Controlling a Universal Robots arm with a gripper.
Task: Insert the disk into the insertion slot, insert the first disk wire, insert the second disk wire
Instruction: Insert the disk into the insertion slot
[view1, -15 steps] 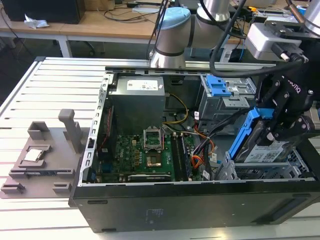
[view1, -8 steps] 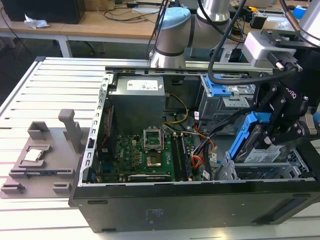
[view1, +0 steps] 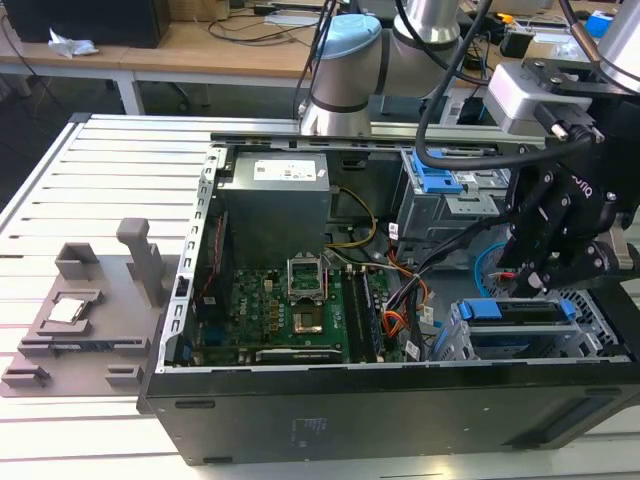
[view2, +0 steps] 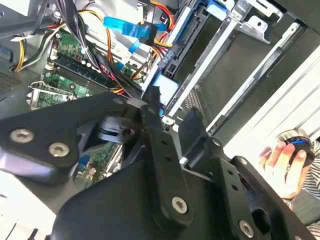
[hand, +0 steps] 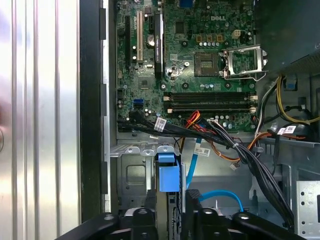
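Observation:
The disk (view1: 515, 313), silver in a bright blue carrier, lies in the insertion slot (view1: 500, 345), the low silver perforated cage at the near corner of the open computer case on the exterior view's right. My gripper (view1: 530, 280) hangs just above it. In the first wrist view the black fingers (hand: 192, 210) stand apart on either side of the carrier's blue end (hand: 167, 175), and they are open around it. The gripper (view2: 172, 117) has the blue carrier (view2: 165, 87) just below it. A light blue cable (hand: 222, 195) curls loose beside the cage (hand: 132, 175). A bundle of black and coloured wires (hand: 225, 140) runs past it.
A green motherboard (view1: 300, 310) covers the case floor, with a grey power supply (view1: 275, 195) behind it. A taller grey cage with a blue latch (view1: 435, 185) stands behind the slot. A grey fixture (view1: 90, 300) sits on the slatted table. A person's hand (view2: 282, 160) holds a round knob outside the case.

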